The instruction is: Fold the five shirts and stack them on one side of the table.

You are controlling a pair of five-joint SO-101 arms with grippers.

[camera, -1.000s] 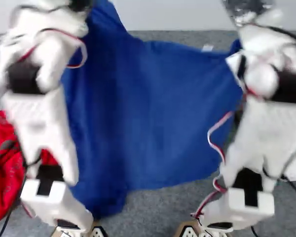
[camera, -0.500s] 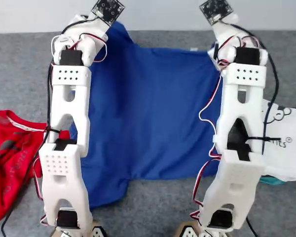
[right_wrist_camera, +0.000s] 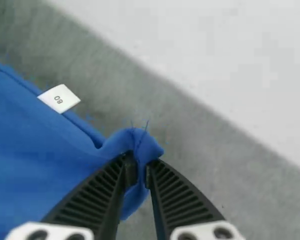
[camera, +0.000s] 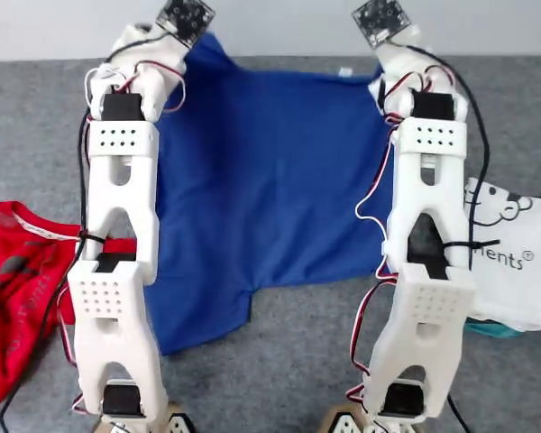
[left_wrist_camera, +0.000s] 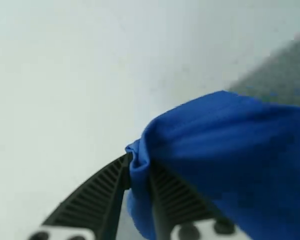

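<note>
We pinch both far corners of the blue shirt (camera: 270, 180), left gripper (left_wrist_camera: 139, 166) and right gripper (right_wrist_camera: 138, 163) clamped on cloth.

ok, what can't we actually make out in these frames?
- blue shirt: high view, side edges under the left arm and right arm.
- red shirt: high view, cut by the frame edge, partly behind the left arm.
- white shirt: cut by the edge; the teal cloth under it is barely a sliver.
- left gripper, right gripper: pinched cloth hides the pads.
</note>
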